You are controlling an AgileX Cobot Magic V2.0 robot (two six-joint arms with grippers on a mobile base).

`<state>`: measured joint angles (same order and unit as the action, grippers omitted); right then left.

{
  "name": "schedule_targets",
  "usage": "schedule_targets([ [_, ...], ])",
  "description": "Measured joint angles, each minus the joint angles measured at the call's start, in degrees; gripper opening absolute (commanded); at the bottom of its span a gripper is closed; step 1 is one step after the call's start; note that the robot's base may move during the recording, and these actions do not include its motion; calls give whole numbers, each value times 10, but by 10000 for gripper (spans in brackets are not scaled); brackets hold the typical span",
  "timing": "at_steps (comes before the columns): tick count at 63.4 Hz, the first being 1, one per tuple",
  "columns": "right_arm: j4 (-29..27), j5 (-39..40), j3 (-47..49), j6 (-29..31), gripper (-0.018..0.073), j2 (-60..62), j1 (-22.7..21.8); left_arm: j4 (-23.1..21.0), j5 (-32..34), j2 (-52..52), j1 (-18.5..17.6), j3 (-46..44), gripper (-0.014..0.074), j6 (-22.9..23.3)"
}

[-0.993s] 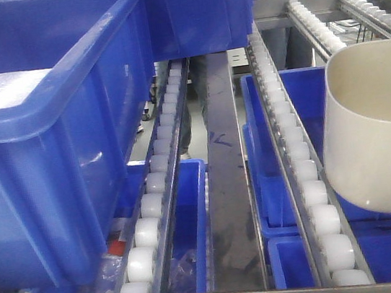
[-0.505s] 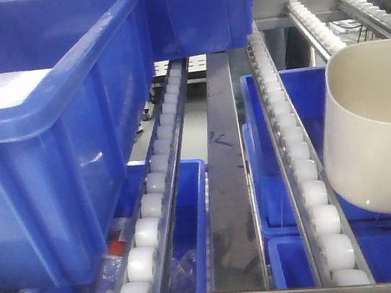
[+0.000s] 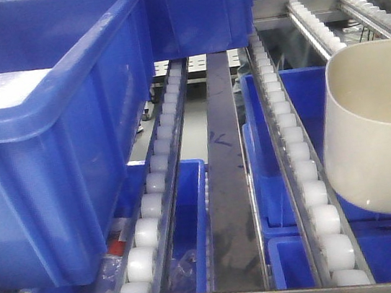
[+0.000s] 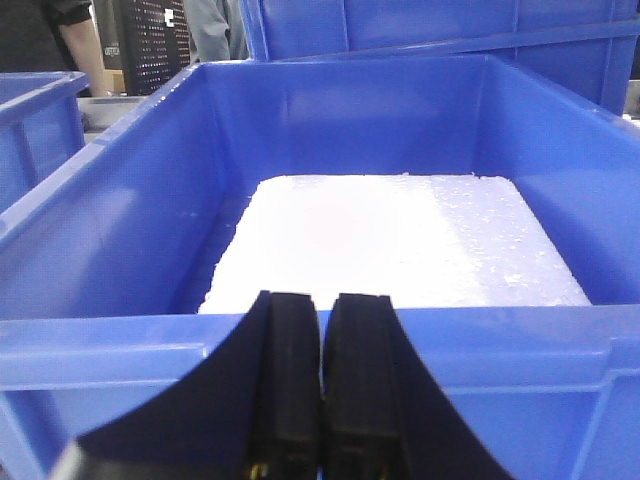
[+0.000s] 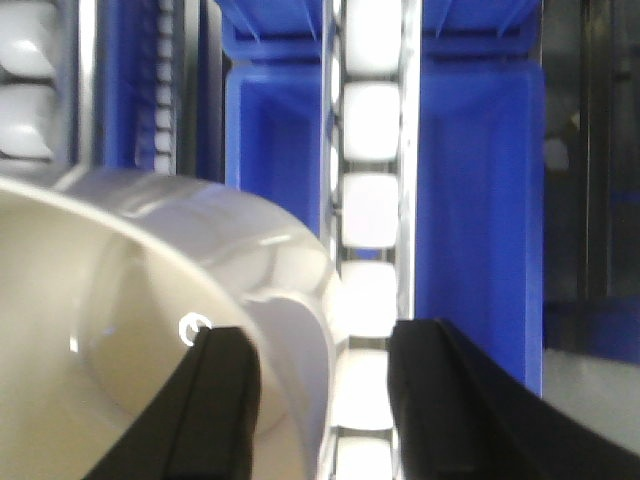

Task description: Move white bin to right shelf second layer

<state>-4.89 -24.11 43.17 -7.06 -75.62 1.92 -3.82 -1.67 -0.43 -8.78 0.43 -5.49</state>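
At the right edge of the front view, the glossy cream-white plastic bin (image 3: 381, 142) rests tilted on the sloping metal rails lined with small white rollers (image 3: 303, 175), its rounded base just beside the nearer rollers and its mouth turned up and to the right. Seen from the right wrist camera, the right gripper (image 5: 320, 400) straddles the bin's wall, one black finger (image 5: 222, 395) inside the tub and the other outside over the roller rail; the jaws look clamped on the rim, though the contact itself lies below the picture's edge. Blue rectangular plastic crates (image 3: 282, 141) sit under the rails. On the left, a large blue plastic crate (image 3: 47, 124) rests on the near left rail, holding a flat white foam slab (image 4: 395, 235). Above this crate's near rim, the left gripper (image 4: 322, 380) has its two black fingers slightly apart with nothing between them.
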Motion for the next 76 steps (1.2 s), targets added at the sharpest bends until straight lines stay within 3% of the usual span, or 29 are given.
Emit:
schedule_targets([
  [27,0,-3,0,0,386,105,0,0,0,0,0,0,85,0],
  [34,0,2,-2,0,272,162,0,0,0,0,0,0,85,0],
  [43,0,26,-25,0,35,243,0,0,0,0,0,0,85,0],
  [63,-1,111,-142,0,55,433,0,0,0,0,0,0,85,0],
  [76,-1,129,-168,0,55,474,0,0,0,0,0,0,85,0],
])
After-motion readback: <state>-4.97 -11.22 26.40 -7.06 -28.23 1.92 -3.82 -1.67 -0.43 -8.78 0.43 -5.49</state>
